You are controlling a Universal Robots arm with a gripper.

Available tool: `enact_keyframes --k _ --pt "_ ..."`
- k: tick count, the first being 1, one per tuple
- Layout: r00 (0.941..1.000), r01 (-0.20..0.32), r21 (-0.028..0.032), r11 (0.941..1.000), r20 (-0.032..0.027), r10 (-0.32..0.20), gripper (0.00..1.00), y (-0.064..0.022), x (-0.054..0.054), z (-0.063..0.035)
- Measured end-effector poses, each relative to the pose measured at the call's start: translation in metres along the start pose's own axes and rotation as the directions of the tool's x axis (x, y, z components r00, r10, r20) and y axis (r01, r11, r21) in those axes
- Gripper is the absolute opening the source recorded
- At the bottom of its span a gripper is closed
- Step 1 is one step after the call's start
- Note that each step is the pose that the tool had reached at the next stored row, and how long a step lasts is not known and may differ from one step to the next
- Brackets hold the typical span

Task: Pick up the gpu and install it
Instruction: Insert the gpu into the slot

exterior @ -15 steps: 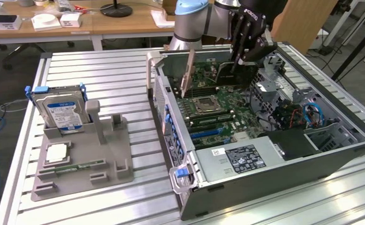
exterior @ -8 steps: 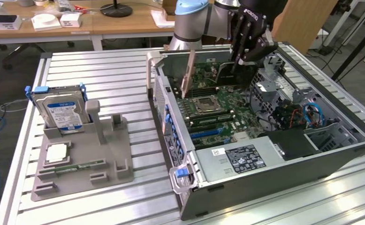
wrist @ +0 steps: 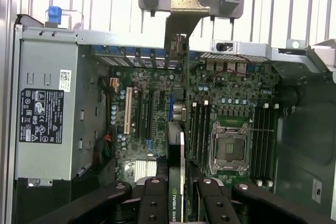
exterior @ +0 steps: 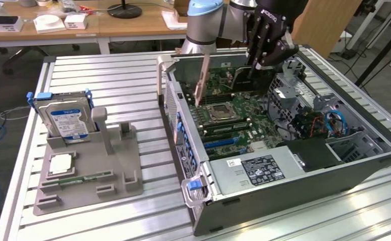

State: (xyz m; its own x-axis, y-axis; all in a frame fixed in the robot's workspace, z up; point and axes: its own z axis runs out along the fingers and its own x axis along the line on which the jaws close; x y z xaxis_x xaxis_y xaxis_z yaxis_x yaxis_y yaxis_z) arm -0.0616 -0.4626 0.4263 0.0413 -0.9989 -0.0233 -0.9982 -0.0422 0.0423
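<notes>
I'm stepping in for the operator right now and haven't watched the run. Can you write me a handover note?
Gripper: shut on the gpu, card held on edge.
Where: the gpu hangs over the motherboard inside the open case.
Done: gpu picked up and carried to the case.
Left: the card is not yet seated in a slot, as far as the views show.
</notes>
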Motion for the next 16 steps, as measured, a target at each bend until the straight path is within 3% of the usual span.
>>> enact_keyframes --k 16 --pt "0.9982 0.059 -0.0015 0.9982 -0.0025 -0.059 0.26 0.0 0.0 0.0"
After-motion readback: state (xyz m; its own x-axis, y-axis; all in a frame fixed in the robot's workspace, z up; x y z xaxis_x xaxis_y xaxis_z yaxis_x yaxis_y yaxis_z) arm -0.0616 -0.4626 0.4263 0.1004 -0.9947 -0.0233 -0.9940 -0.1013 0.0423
